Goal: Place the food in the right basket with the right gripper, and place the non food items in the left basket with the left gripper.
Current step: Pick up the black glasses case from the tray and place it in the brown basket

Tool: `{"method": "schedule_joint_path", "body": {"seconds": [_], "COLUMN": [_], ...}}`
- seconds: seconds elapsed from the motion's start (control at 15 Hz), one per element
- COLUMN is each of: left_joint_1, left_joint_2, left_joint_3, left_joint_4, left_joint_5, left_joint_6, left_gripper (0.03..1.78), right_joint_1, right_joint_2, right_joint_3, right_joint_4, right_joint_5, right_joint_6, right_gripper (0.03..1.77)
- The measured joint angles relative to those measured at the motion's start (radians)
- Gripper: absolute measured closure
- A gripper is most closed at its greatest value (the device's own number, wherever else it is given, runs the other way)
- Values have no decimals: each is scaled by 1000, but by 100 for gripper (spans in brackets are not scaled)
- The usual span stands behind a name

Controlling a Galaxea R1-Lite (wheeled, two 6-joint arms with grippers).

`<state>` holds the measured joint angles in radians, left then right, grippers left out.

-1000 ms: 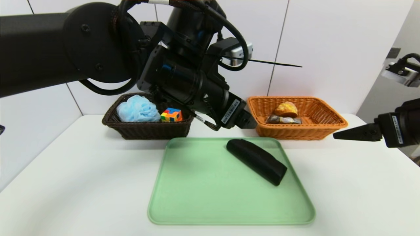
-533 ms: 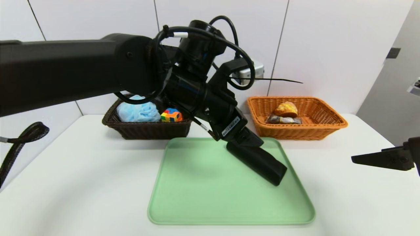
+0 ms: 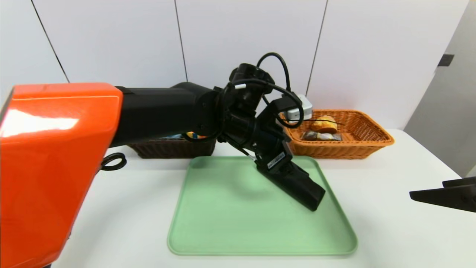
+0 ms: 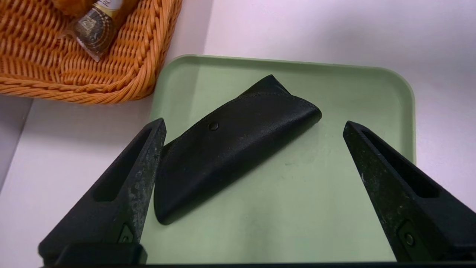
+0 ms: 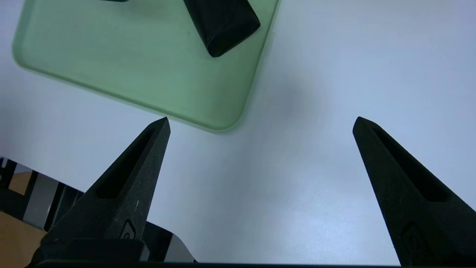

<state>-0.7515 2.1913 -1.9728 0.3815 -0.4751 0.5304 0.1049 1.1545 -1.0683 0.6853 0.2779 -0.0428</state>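
Item: long black fabric pouch (image 3: 297, 184), last piece on the green tray (image 3: 223, 223), lying slantwise near the tray's far right corner.

Step in hand: I bring the left gripper (image 4: 253, 126) over the pouch. To do it well, I judge I should straddle the pouch across its narrow width near the middle, settle low so both fingers pass its sides, then close; the soft fabric may sag from an end grip.

Left arm: reaches in across the tray's far edge, wrist angled down, jaws spread wide, nothing held.

Right gripper (image 5: 260, 123): parked off the tray's near right corner above the table (image 5: 316, 74), jaws spread, empty.

Destination: left basket (image 3: 174, 147), behind the arm, beyond the tray's far left corner.
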Motion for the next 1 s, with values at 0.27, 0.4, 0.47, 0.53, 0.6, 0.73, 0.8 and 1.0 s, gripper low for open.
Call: {"method": "schedule_joint_path", "body": {"seconds": [0.27,0.4,0.47,0.53,0.6,0.73,0.8,1.0], "left_joint_1": [0,0,0,0,0,-3,-6,-11], "left_joint_2": [72,91,100,108,116,134,141,164], "left_joint_3": [0,0,0,0,0,0,0,0], "left_joint_4": [-37,-39,-39,-40,-44,-75,-89,-131], "left_joint_5": [-29,-42,-43,-44,-46,-63,-66,-69], "left_joint_6": [-4,-4,-3,-2,-2,-2,-2,-1], "left_gripper": [12,12,12,12,12,12,12,12], "right_joint_1": [0,0,-1,-1,-1,-1,-1,-2], "right_joint_2": [0,0,-1,-1,-3,-5,-6,-14], "right_joint_3": [18,24,26,29,35,48,55,69], "right_joint_4": [-5,-5,-5,-6,-6,-4,-4,-6], "right_joint_5": [17,16,16,16,16,15,15,15], "right_joint_6": [3,3,3,3,3,4,4,5], "right_gripper": [11,11,11,11,11,11,11,11]}}
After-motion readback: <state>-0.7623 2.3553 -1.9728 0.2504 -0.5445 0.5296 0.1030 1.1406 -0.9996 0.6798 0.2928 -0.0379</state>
